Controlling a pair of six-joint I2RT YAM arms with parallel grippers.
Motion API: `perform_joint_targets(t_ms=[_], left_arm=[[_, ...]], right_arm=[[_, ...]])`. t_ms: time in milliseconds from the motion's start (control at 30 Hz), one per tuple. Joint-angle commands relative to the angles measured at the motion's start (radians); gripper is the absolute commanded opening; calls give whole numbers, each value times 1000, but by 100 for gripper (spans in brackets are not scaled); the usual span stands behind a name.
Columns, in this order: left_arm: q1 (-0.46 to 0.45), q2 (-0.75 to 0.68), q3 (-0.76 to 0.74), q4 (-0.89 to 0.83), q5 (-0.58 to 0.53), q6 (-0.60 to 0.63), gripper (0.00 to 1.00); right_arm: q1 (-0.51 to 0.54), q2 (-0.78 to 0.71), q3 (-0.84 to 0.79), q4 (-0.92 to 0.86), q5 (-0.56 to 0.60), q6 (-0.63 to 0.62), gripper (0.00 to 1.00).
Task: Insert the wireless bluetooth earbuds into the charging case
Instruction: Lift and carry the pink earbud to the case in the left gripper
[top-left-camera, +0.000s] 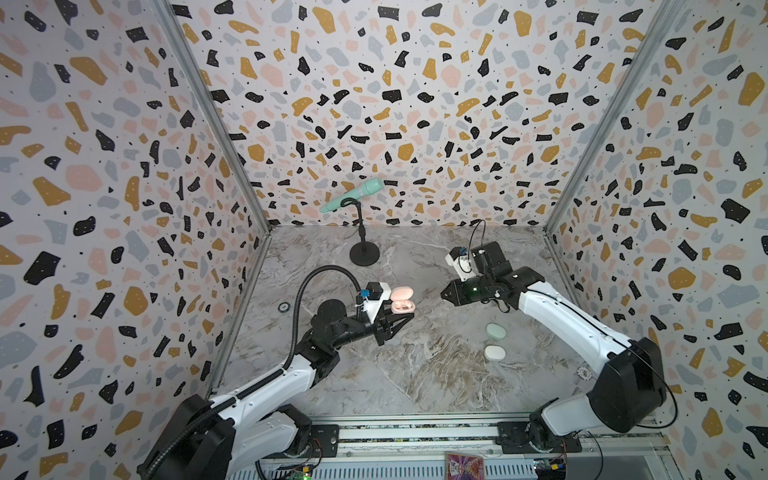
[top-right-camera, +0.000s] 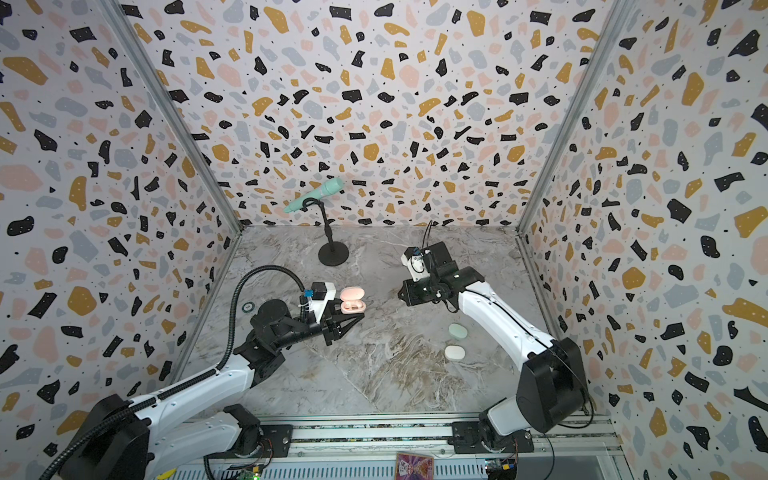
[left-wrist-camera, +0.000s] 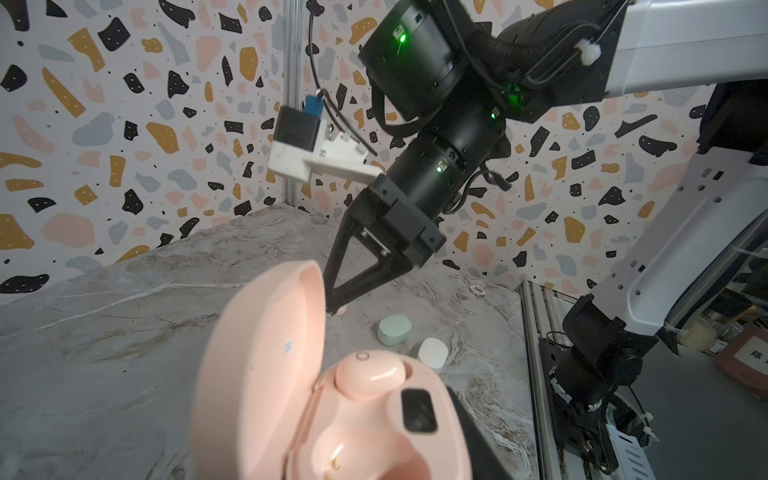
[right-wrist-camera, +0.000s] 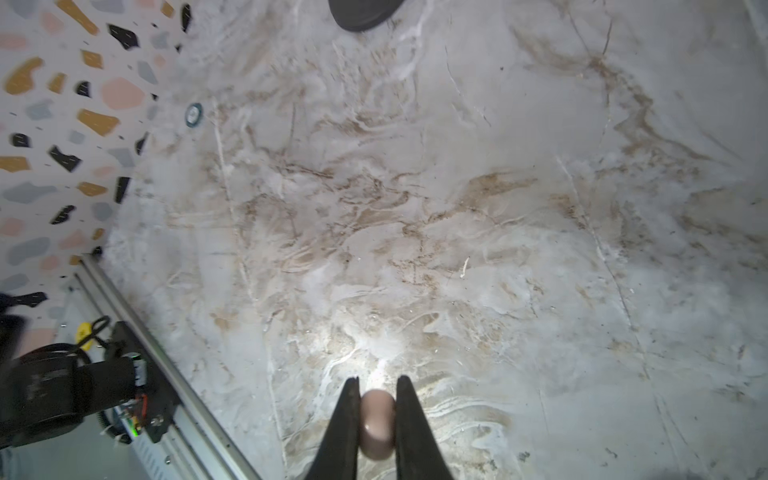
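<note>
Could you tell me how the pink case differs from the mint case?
The pink case is open, lid raised; the mint case is closed. The pink case is held in the left gripper; the mint case lies free on the table. The pink case shows one earbud seated; the mint case's inside is hidden. Both are rounded pebbles.
</note>
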Motion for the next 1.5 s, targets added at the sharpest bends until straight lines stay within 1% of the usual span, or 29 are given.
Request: perform_joint_targets(t_ms=[0, 100, 233, 400, 600, 833, 1100, 1467], left_arm=[[-14, 29, 58, 97, 35, 42, 34], [-24, 56, 85, 105, 44, 54, 34], [-28, 73, 109, 109, 51, 74, 34], [-31, 99, 140, 109, 66, 97, 34], [-31, 128, 165, 114, 74, 113, 34], [-31, 135, 166, 132, 81, 106, 34], [-31, 121, 160, 133, 81, 103, 34], [-31, 115, 163, 130, 84, 99, 34]], right_arm=[[-20, -96, 40, -22, -134, 52, 12], [-20, -155, 61, -9, -204, 99, 13], [-21, -218, 65, 18, -259, 161, 14], [-5, -275, 29, 135, -324, 259, 14], [83, -287, -3, 288, -314, 357, 15], [170, -255, -32, 416, -278, 418, 15], [200, -219, -82, 512, -256, 447, 15], [215, -190, -104, 563, -228, 452, 15]])
